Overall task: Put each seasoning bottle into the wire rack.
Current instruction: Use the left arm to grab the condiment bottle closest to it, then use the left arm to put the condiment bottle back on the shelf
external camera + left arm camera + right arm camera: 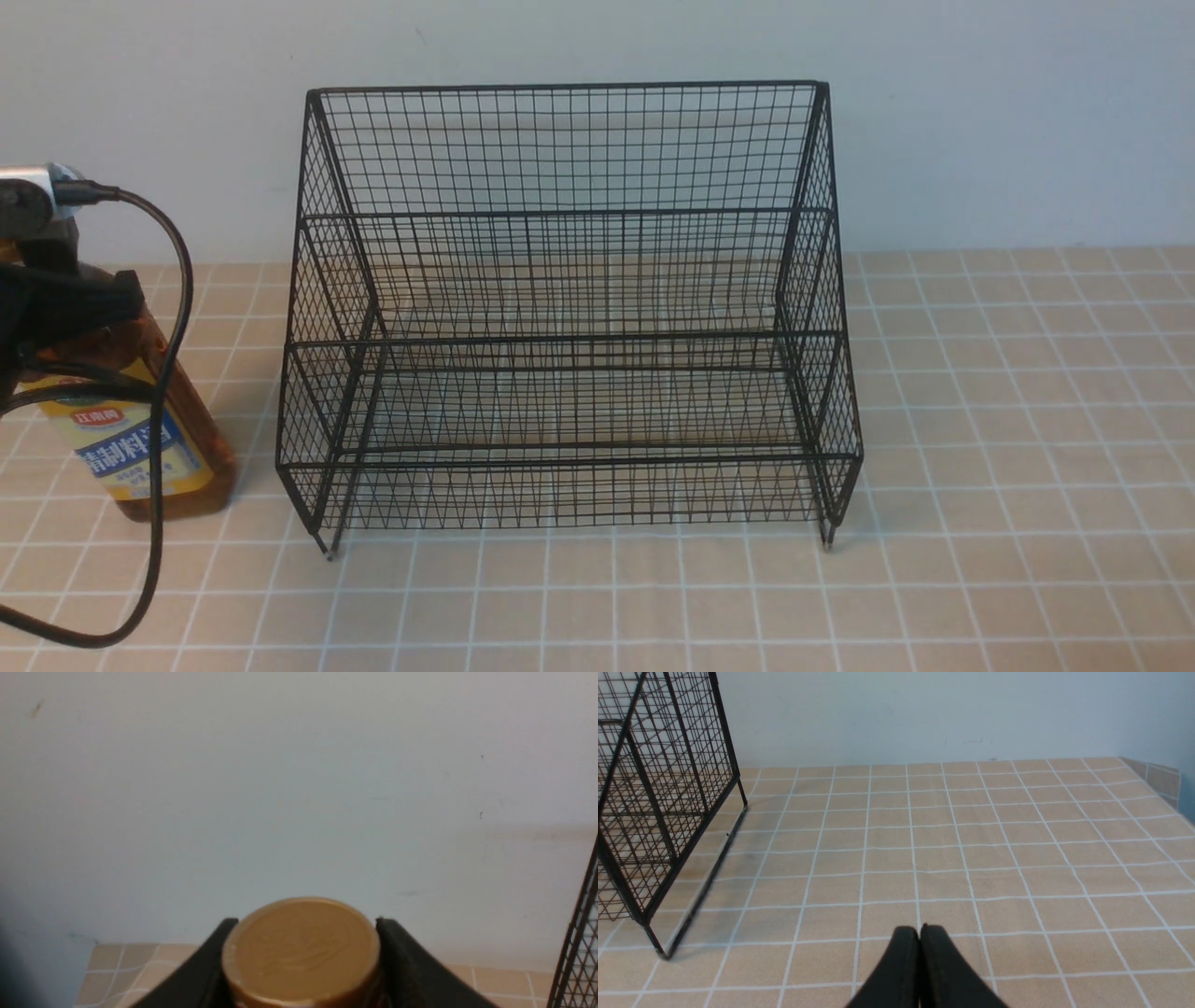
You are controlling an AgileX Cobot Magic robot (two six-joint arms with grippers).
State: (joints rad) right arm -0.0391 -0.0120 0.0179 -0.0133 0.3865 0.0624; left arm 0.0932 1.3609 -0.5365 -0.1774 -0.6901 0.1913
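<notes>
A seasoning bottle (149, 439) of amber liquid with a yellow and blue label stands upright on the tiled table, left of the wire rack (569, 280). My left gripper (70, 303) sits at the bottle's top. In the left wrist view the gold cap (301, 949) fills the gap of the left gripper (303, 926), and both black fingers press against its sides. The rack holds no bottle. In the right wrist view my right gripper (919, 931) hangs over bare tiles with its jaws together and nothing between them. It is out of the front view.
A black cable (163, 392) loops from the left arm across the bottle down to the table. The rack's side mesh (658, 788) stands beside the right gripper, and its edge (579, 952) shows beside the left one. A pale wall runs behind the table.
</notes>
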